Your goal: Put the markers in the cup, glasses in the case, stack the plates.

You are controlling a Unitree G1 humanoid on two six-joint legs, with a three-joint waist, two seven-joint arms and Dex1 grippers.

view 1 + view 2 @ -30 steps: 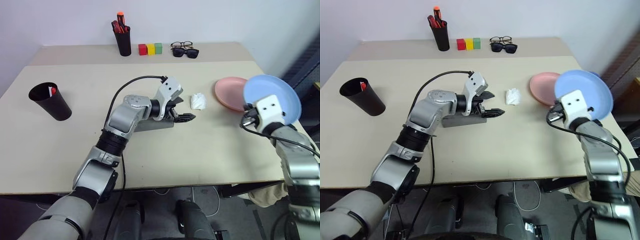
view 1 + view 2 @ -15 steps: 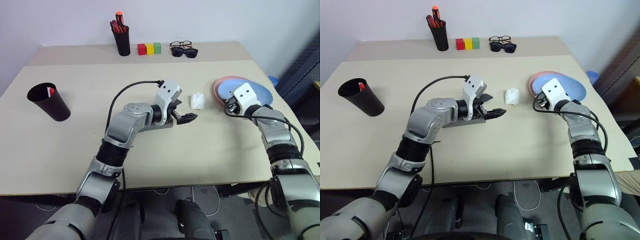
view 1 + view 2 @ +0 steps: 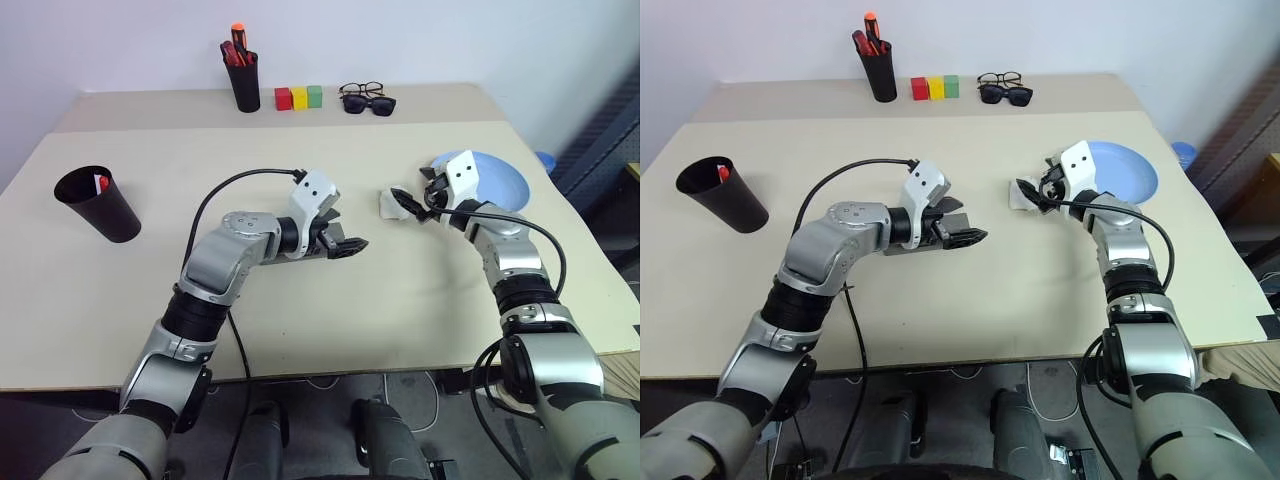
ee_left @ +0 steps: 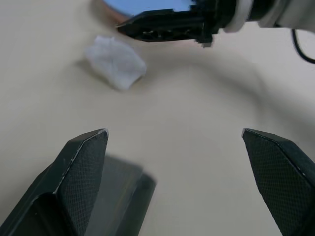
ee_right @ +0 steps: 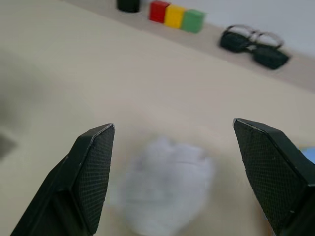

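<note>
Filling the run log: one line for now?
left gripper: open | right gripper: open, at white crumpled wad | light blue round plate: on pink plate

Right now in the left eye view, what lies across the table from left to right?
black cup → left pincer → crumpled white wad → right pincer → light blue plate
</note>
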